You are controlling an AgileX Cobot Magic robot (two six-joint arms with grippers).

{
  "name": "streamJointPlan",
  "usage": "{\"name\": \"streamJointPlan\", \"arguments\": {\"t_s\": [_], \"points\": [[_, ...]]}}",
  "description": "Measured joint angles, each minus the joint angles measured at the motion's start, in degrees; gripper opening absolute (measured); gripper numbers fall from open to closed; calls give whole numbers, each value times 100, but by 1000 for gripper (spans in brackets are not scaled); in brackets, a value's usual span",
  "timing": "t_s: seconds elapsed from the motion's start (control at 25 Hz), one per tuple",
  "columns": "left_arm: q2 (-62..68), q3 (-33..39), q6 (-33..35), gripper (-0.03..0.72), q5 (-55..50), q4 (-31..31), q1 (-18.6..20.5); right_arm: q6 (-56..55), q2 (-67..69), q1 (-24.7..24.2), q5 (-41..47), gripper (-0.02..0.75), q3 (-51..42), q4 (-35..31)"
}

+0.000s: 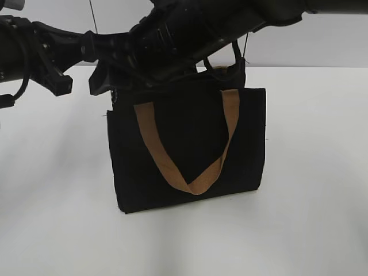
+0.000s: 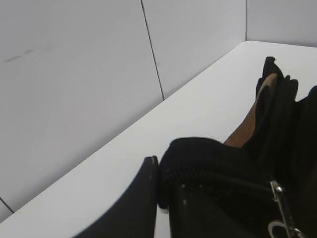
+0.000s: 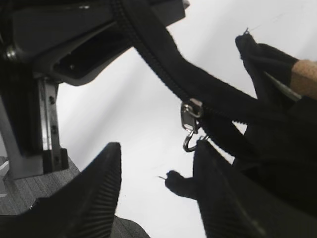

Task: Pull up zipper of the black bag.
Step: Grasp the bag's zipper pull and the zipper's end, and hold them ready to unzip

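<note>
The black bag (image 1: pixel 190 149) stands upright on the white table, with one tan handle (image 1: pixel 172 167) hanging down its front. My left gripper (image 2: pixel 164 195) is shut on the black fabric at the bag's top left corner (image 1: pixel 112 95). The zipper (image 3: pixel 163 59) runs as a taut black line from that pinched end. Its small silver pull tab (image 3: pixel 190 124) hangs below the line and also shows in the left wrist view (image 2: pixel 278 198). My right gripper (image 3: pixel 158 146) is open, and its right fingertip is just under the tab's ring. In the exterior view the arms hide the zipper.
The white table (image 1: pixel 310 201) extends on all sides of the bag. Grey wall panels (image 2: pixel 74 74) stand behind the table's far edge. Both arms (image 1: pixel 190 29) cross above the bag's top left. The second tan handle (image 3: pixel 307 74) sits at the bag's far end.
</note>
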State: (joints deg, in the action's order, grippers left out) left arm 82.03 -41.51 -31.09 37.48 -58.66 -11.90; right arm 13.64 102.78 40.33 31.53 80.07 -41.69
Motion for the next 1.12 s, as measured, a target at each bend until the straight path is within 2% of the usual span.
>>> {"name": "streamJointPlan", "arguments": {"t_s": [0.16,0.48,0.56,0.64,0.72,1.12], "points": [[0,0,0,19,5,0,0,-340,141,0,-148,319,13,0],[0,0,0,19,5,0,0,-584,458,6,-584,292,20,0],[0,0,0,19,5,3,0,-599,458,6,-773,202,20,0],[0,0,0,19,5,3,0,-599,458,6,-836,54,20,0],[0,0,-2,19,5,3,0,-599,458,11,-719,0,20,0],[-26,0,-395,19,-16,-147,0,-45,-14,-169,657,-15,24,5]]}}
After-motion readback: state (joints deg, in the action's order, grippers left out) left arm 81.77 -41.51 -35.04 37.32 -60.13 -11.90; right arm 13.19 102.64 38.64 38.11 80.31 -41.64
